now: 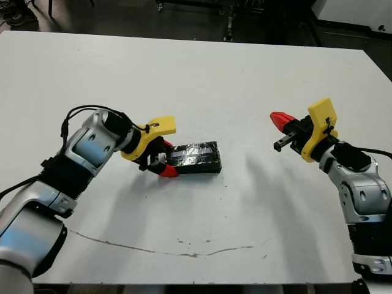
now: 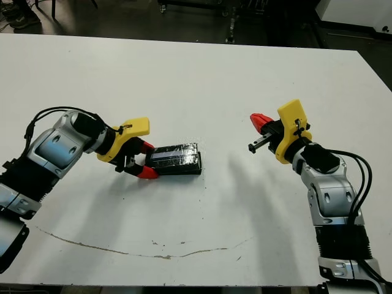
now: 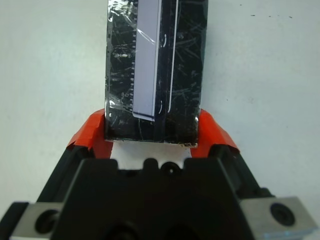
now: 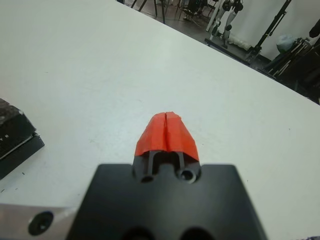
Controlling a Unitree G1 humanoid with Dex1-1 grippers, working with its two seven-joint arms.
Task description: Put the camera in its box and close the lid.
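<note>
Left wrist view shows me my left gripper (image 3: 150, 136) pinching one short end of the lid (image 3: 155, 70), a red finger (image 3: 92, 135) on each side. The lid sits not yet fully shut on the box (image 1: 197, 166), near the middle of the white table (image 1: 202, 79). Its long side runs left to right, pointing away from the left gripper toward my right one. My right gripper (image 1: 280, 121) hangs well apart, fingers pressed together, holding nothing. Behind the table I see a dark floor and metal stands.
</note>
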